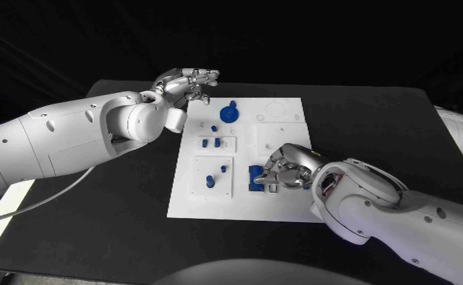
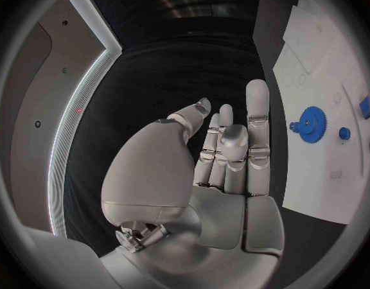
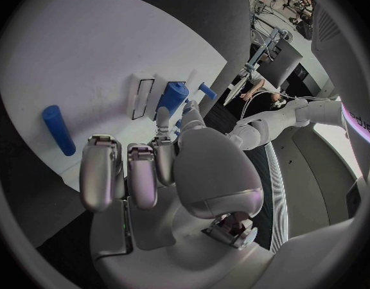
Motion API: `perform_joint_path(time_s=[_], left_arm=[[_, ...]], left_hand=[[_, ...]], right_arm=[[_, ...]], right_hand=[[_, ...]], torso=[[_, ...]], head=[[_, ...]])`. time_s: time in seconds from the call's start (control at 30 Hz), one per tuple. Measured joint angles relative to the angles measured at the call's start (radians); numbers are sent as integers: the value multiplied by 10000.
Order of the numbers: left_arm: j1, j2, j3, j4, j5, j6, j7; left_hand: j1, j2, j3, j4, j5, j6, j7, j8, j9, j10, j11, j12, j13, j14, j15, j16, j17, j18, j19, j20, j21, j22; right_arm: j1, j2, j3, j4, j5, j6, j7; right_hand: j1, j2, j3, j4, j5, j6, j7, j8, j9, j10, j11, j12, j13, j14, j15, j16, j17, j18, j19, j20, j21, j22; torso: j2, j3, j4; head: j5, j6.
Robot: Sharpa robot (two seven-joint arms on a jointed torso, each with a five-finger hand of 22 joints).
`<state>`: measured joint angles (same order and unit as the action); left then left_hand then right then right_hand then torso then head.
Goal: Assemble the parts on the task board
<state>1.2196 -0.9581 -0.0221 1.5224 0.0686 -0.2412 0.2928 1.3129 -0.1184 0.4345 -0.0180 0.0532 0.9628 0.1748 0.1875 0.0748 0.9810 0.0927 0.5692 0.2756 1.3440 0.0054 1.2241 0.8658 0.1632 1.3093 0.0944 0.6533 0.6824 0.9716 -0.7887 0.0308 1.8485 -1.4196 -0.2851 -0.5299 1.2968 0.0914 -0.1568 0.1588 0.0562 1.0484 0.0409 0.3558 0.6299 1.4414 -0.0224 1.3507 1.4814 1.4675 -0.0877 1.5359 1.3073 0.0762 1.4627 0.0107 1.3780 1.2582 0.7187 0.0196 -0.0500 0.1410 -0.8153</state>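
The white task board [image 1: 241, 195] lies in the middle of the black table. My right hand [image 1: 286, 168] is over the board's near right part. Its curled fingers [image 3: 162, 125] are above a blue block [image 1: 257, 178] that stands on the board, also seen as the blue block [image 3: 172, 96] past the fingertips. My left hand [image 1: 189, 84] hovers at the board's far left corner, fingers apart and holding nothing [image 2: 225, 154]. A blue gear [image 1: 229, 112] sits on the board's far part, also the gear [image 2: 311, 123] beside that hand. Small blue pegs [image 1: 211, 180] lie in the left panels.
A blue cylinder [image 3: 58, 130] lies on the board near my right hand, and a blue peg [image 3: 207, 90] stands beyond the block. Two more pegs [image 1: 205, 142] stand mid-board. A grey cable [image 1: 58, 195] trails on the table at the left. Black table surrounds the board.
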Motion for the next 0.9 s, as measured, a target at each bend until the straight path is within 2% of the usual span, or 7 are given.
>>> perform_joint_path(time_s=[0.2,0.47,0.63,0.77,0.83,0.9], left_arm=[[0,1,0,-5,0,5,-11],[0,-16,0,0,0,9,-23],[1,-22,0,3,0,13,-27],[1,-41,0,1,0,17,-31],[1,-53,-1,1,0,18,-32],[2,-69,-1,3,-1,20,-33]], left_hand=[[0,0,0,0,0,0,0,0,0,0,0,0,0,0,0,0,0,0,0,0,0,0],[0,0,0,0,0,0,0,0,0,0,0,0,0,0,0,0,0,0,0,0,0,1],[0,0,0,0,0,0,0,0,0,0,0,0,0,0,0,0,1,0,0,0,0,1],[0,0,0,0,0,0,0,0,0,0,0,0,0,0,0,0,1,0,0,0,0,1],[0,0,0,0,0,0,0,0,0,0,0,0,0,0,0,0,1,0,0,0,0,1],[0,0,0,0,0,0,0,0,0,0,0,0,0,0,0,0,1,-1,0,0,0,1]], right_arm=[[-3,183,-5,-147,-58,113,-2],[-19,137,-6,-161,-130,225,7],[-38,-144,-8,-30,-155,-62,143],[-39,-745,11,280,33,-687,686],[-22,-1050,31,439,154,-904,953],[25,-1380,47,586,262,-1045,1203]], right_hand=[[67,-17,-26,9,0,0,0,0,7,-1,1,34,12,-31,-31,0,1,0,0,0,0,10],[174,-70,-142,-30,0,0,0,0,10,-1,1,67,16,-31,-30,-1,8,1,0,0,0,9],[225,-122,-183,-70,0,-9,9,-28,6,-1,1,-94,21,-30,-30,-1,7,0,0,0,-1,-66],[224,-123,-183,-71,233,-522,267,-515,-204,-64,63,-206,156,-6,-6,-1,7,0,21,22,-46,-134],[224,-123,-182,-70,295,-659,373,-742,-323,-151,150,-289,156,-12,93,-1,6,1,49,62,-50,-136],[224,-123,-183,-71,332,-710,424,-1016,-527,-156,247,-426,156,-14,196,-1,6,2,35,186,-50,-136]], torso=[[0,0,8],[-2,0,0],[-6,6,-6],[-13,7,-14],[-13,7,-18],[-13,7,-28]], head=[[16,-13],[41,-19],[16,-14],[-29,11],[-55,28],[-90,51]])
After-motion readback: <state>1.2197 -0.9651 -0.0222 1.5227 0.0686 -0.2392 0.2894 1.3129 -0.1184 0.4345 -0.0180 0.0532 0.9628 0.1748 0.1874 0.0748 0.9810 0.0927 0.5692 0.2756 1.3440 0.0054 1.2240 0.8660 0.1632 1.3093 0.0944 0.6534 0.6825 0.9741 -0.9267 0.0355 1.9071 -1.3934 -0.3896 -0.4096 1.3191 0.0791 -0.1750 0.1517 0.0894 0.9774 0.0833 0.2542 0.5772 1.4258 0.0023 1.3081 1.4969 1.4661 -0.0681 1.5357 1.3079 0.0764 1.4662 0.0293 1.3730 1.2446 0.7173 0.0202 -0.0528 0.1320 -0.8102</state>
